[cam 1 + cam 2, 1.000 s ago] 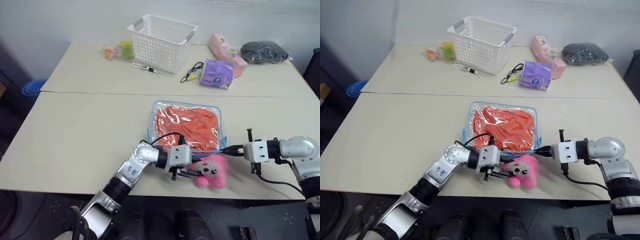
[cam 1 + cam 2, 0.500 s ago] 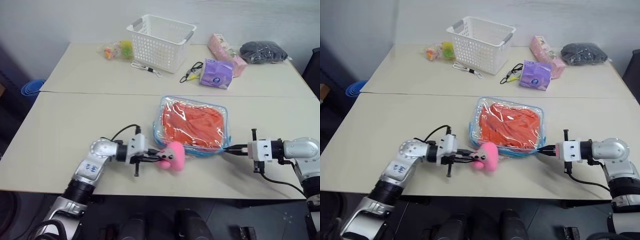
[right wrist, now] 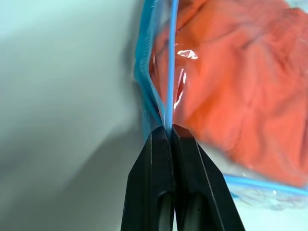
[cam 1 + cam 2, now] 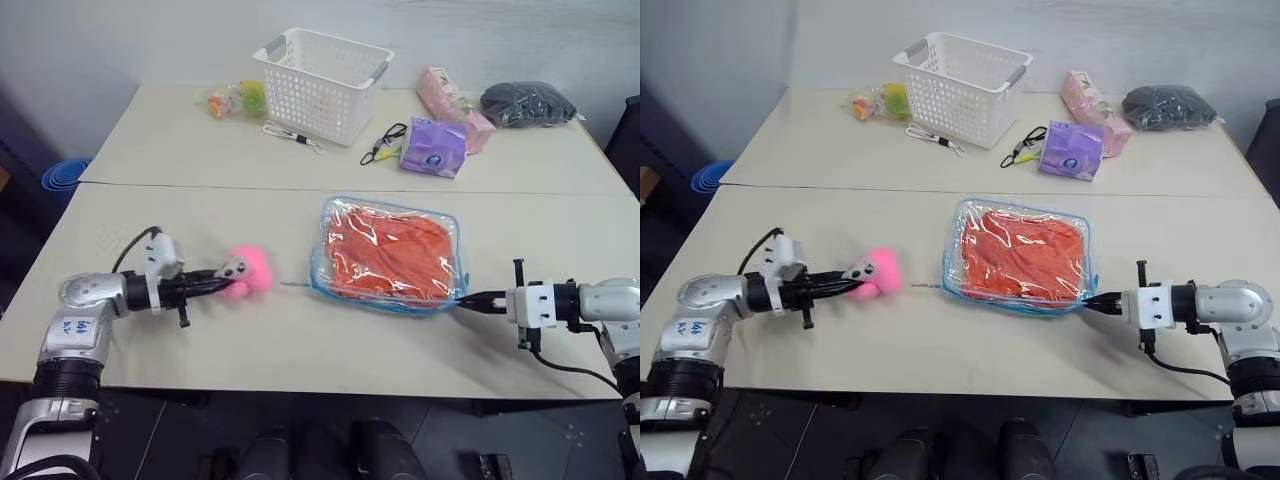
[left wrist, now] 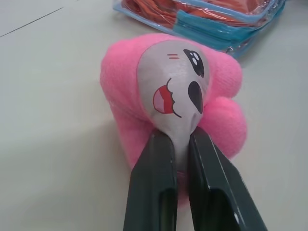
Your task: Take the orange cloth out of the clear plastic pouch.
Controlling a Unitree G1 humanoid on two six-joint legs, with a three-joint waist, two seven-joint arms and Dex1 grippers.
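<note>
1. In the left eye view, the clear plastic pouch lies flat on the bench right of centre, with the orange cloth inside it. At lower right, the right pincer is closed on the pouch's near right corner, probably to anchor it. At left of centre, the left pincer is clamped on a pink plush toy, well apart from the pouch; the toy is judged to be attached to the pouch's zipper and pulled left to unzip it. A white basket and a purple packet stand along the top of the frame.

2. In the left wrist view, the toy's printed face is seen pinched between nearly shut fingers, and the pouch's blue edging crosses the upper right.

3. In the right wrist view, the blue edge is squeezed between fully shut fingers, with the cloth seen through the plastic at upper right.
</note>
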